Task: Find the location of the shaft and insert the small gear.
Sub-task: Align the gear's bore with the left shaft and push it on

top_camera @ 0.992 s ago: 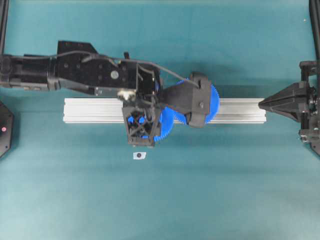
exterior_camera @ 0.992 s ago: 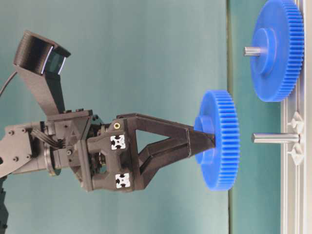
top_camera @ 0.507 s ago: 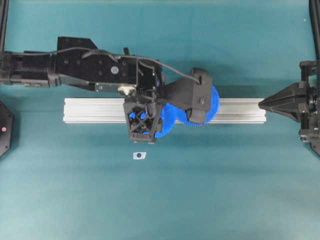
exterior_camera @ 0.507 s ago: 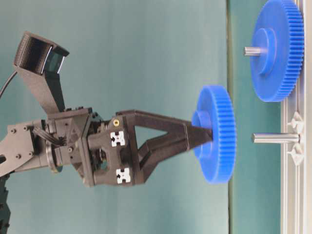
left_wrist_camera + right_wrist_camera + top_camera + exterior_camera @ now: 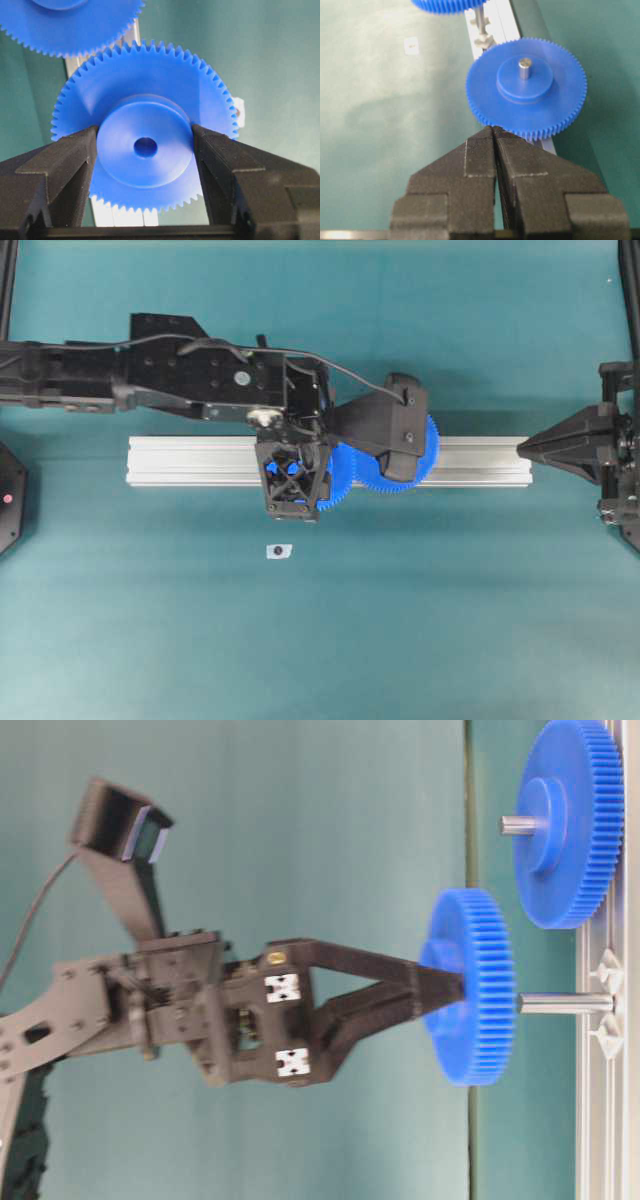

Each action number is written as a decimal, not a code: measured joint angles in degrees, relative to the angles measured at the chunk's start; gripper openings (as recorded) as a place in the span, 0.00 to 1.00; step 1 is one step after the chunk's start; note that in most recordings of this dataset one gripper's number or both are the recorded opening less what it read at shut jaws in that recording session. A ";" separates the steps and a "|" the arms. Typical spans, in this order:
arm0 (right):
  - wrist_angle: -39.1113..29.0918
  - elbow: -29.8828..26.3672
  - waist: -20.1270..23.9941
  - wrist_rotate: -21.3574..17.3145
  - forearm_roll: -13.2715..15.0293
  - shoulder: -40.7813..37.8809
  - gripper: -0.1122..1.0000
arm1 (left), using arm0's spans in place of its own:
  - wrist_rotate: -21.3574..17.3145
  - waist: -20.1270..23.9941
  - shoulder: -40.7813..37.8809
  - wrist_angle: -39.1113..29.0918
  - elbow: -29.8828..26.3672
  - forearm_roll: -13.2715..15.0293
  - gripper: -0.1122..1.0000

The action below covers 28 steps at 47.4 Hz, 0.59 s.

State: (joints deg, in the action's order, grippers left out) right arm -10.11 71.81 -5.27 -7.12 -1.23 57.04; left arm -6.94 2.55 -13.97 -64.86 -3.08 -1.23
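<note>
Table-level view shows the left gripper (image 5: 440,1000) pinching the small gear (image 5: 470,1000) by its hub, the gear's face just in front of the shaft (image 5: 565,1003) tip on the beam (image 5: 608,1120); contact cannot be told. From overhead, arm and wrist camera hide the shaft and most of both gears. The right gripper (image 5: 494,131) is pressed together near the larger gear (image 5: 527,90).

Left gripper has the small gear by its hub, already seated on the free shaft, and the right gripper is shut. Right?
Not seated. In the table-level view the small gear, clamped by its hub in the left gripper, is just short of the shaft. The right gripper is shut.
</note>
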 measured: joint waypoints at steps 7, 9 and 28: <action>0.00 0.00 0.00 0.18 0.00 0.00 0.13 | 0.00 0.26 -1.14 0.00 0.00 0.00 0.67; 0.00 0.00 0.00 0.18 -0.09 0.00 0.13 | 0.00 0.26 -1.41 -0.09 0.09 0.00 0.67; 0.00 0.09 0.00 0.18 0.00 0.00 0.13 | 0.00 1.23 -2.02 0.00 1.67 0.00 0.67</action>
State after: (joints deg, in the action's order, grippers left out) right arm -10.11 71.89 -5.27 -6.94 -1.23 57.04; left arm -6.94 3.78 -16.00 -64.86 -1.41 -1.23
